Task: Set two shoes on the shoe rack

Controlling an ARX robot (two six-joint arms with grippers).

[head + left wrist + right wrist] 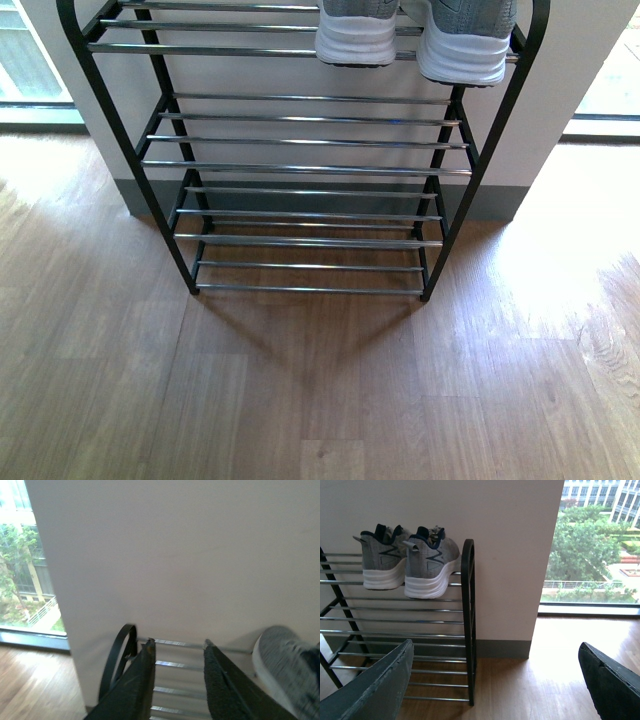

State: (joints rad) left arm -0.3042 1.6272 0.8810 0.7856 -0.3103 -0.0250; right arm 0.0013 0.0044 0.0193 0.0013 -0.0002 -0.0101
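Left gripper (pixel 178 647) mostly closed, both dark fingers (pixel 135 685) pointing toward a pale blank wall (pixel 175 555). Through the gap between them, thin chrome bars of the shoe rack (pixel 172 664) running crosswise. Just outside one finger, the curved black frame end (pixel 113 662) of the rack. Beyond the other finger, near it but apart, a grey knit shoe (pixel 280 662) with its white sole rim showing, sitting on the bars. Well out past the frame-side finger, a bright window (pixel 20 570) full of green trees, and wooden floor (pixel 30 680) under it.

wood floor (pixel 320 400), white wall (pixel 175 555), grey skirting (pixel 502 649), window (pixel 600 587), trees outside (pixel 577 545)
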